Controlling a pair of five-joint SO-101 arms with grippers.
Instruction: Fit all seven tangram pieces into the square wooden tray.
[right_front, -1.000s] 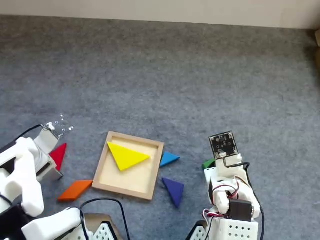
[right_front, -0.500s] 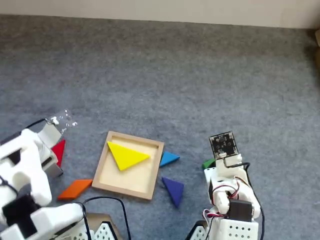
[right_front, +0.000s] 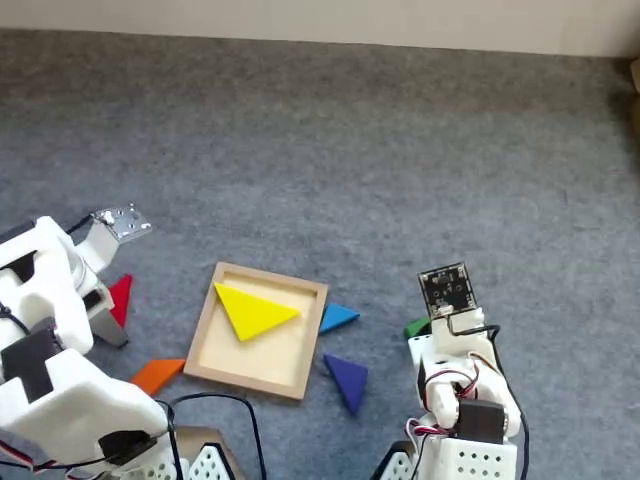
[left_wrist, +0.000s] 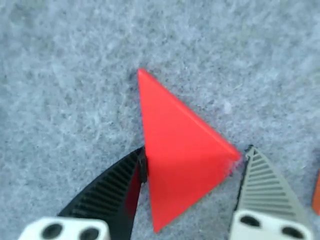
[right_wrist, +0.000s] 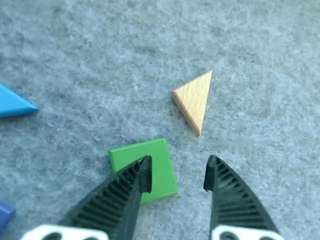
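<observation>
Left wrist view: the left gripper (left_wrist: 196, 151) has its fingers apart with the red triangle (left_wrist: 175, 165) flat on the grey carpet (left_wrist: 75, 75) between them. The black finger (left_wrist: 117, 187) touches one edge of the triangle, and the pale finger (left_wrist: 260, 185) has its tip just beside the opposite corner.

The right gripper (right_wrist: 179, 160) also has its fingers spread and holds nothing. The green square (right_wrist: 160, 170) lies partly under one fingertip and reaches into the gap. The wooden triangle (right_wrist: 195, 100) lies beyond the fingertips, apart from them.

From above, the tray (right_front: 275, 279) lies between the two arms with the yellow triangle (right_front: 252, 311) inside it. The light blue triangle (right_front: 338, 318) and dark blue triangle (right_front: 348, 380) lie on the side of the tray towards the right gripper. The orange piece (right_front: 155, 375) lies on the side towards the left gripper.
</observation>
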